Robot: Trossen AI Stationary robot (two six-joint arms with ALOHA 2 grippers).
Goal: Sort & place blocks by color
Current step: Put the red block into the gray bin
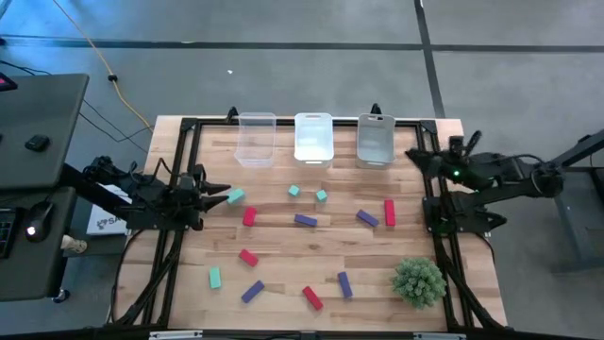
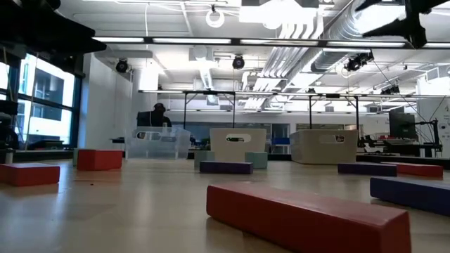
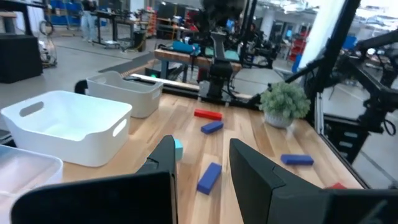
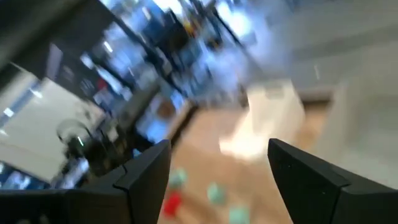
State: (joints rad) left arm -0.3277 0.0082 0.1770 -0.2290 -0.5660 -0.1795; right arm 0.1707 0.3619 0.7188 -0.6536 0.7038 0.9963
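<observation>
The blocks (image 1: 305, 220) lie scattered across the desk (image 1: 283, 179), none yet in the three bins (image 1: 313, 138) at its far edge. The left gripper (image 1: 223, 194), jaws parted and empty, sits beside a teal block (image 1: 235, 195); it should centre over it before closing. The right gripper (image 1: 413, 157) moves quickly near the grey bin, jaws wide.

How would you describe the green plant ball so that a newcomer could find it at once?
Start at the wooden table and go to the corner on the right arm's side, opposite the three bins. There sits the plant ball, close to the table's edge. Unlike the small smooth blocks nearby, it is round, spiky and much bigger.
</observation>
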